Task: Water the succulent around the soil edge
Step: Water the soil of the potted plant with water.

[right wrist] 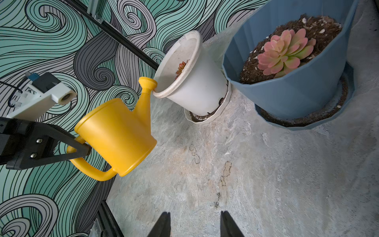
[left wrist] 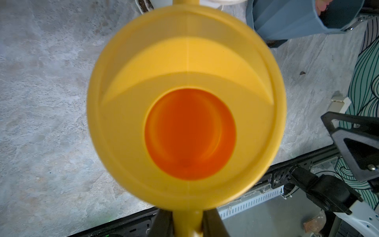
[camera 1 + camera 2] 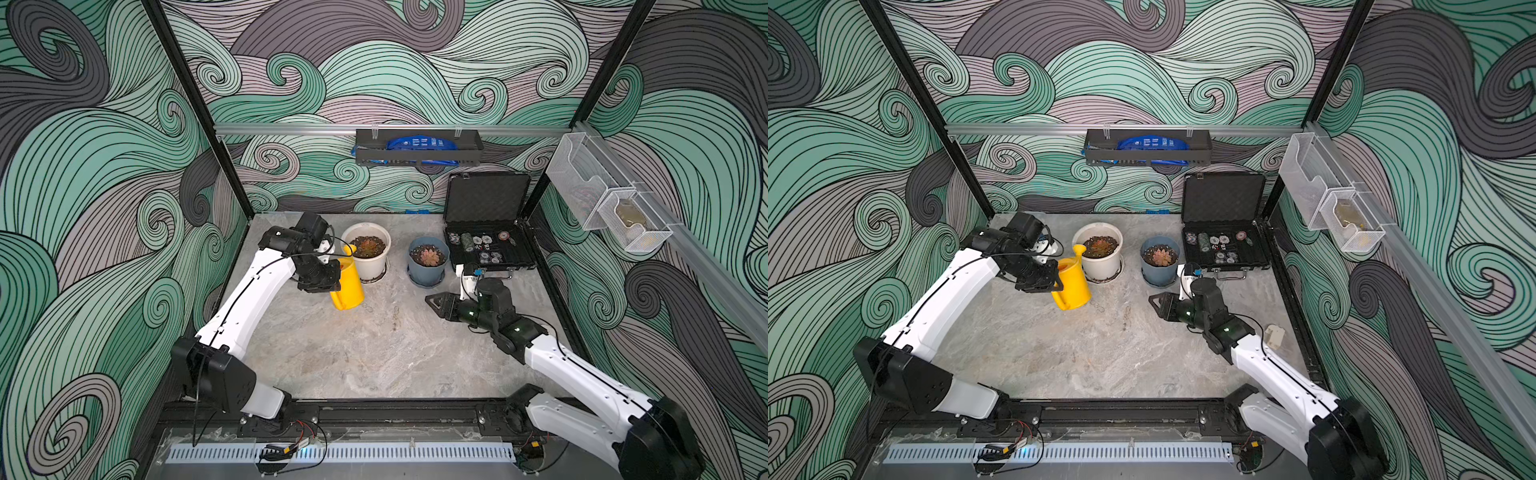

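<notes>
**Item:** small red-orange rosette succulent in a tall round white plastic pot. It stands near the far edge of the grey marbled bench, left of its middle. The soil edge, a dark gritty ring, lies inside the white rim.

**Tool:** yellow plastic watering can, tilted, with its handle pinched tight in the left gripper. The spout head is at the rim; we cannot tell whether it touches.

**Right gripper**: jaws partly apart and empty, above the bench near the blue-grey ribbed pot.

**Hazards we list:**
- The spout sits low at the rim, so water may run down the outer wall.
- A nudge may tip the tall pot.
- Overtilting may flood the rosette.
- The handle may twist in the pinch.
</notes>
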Controlling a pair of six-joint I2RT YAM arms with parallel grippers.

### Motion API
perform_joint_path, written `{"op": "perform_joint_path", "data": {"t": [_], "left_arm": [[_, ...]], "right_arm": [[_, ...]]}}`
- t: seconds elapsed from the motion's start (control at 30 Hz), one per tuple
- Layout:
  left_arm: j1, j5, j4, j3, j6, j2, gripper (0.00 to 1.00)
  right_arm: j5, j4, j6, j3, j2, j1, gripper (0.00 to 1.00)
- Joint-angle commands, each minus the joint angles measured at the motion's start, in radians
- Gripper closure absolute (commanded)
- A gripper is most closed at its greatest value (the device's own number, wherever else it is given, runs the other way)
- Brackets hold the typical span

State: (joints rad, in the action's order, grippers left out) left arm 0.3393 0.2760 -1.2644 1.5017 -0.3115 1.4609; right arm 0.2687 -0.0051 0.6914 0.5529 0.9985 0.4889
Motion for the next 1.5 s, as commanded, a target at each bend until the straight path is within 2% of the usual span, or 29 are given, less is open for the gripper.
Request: {"op": "perform_joint_path", "data": {"t": [0.0,0.5,1.47], "left_arm": [[0.021,0.034,0.01,-0.003,0.01,-0.03,1.0],[0.142,0.005,0.021,0.056,-0.037,0.036,1.0],[0.157,-0.009,-0.045,0.375,-0.065,0.292,1.0]], "right_arm": [[0.014,0.016,-0.001,-0.007,-0.016,-0.004,0.56],[0.016,0.014,0.0,-0.009,-0.018,-0.009,0.56],[0.035,0.027,0.002,-0.017,-0.017,-0.022,0.56]]}}
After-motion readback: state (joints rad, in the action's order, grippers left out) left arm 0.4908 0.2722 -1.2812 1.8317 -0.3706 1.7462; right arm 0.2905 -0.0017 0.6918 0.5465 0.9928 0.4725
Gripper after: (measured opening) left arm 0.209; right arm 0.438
